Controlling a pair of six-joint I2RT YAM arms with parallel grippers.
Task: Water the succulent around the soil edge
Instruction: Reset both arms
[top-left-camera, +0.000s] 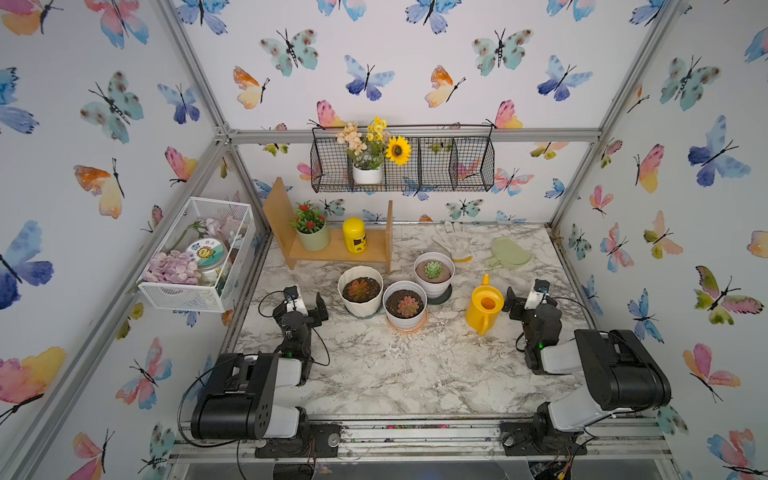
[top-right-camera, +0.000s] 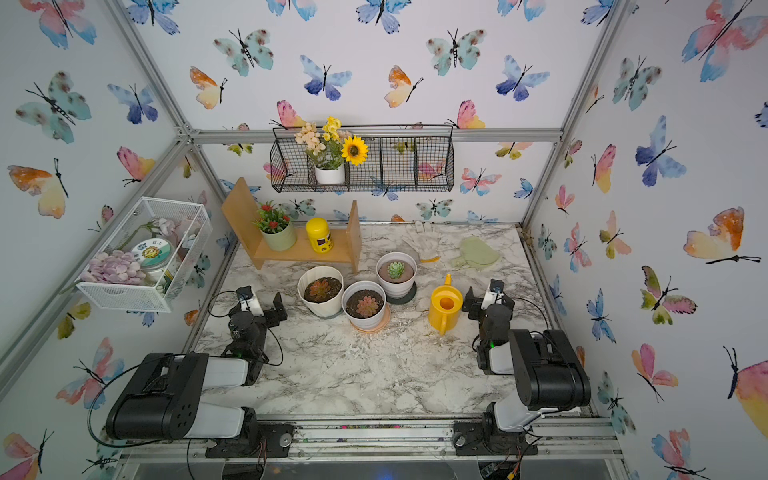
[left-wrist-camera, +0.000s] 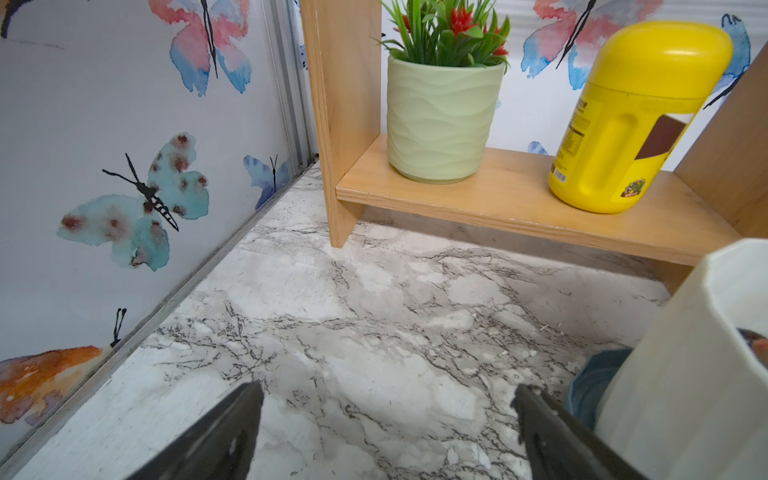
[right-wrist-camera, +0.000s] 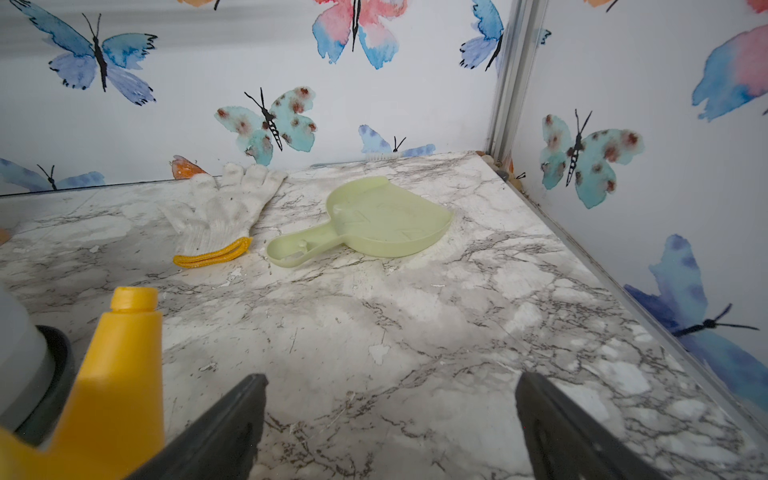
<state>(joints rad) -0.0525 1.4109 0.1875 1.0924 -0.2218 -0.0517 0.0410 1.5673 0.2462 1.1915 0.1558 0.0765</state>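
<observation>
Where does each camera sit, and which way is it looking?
Both top views: high in front, looking down at the table and back wall; left arm and right arm show.
Left wrist: low on the left arm, facing the shelf; open left gripper shows.
Right wrist: low, facing the glove and dustpan; open right gripper shows.
Shared: top and right wrist views show the can; top and left wrist, the ribbed pot.

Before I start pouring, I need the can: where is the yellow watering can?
The watering can stands upright on the right side of the marble table in both top views, between the right gripper and the pale green plant's pot.
</observation>
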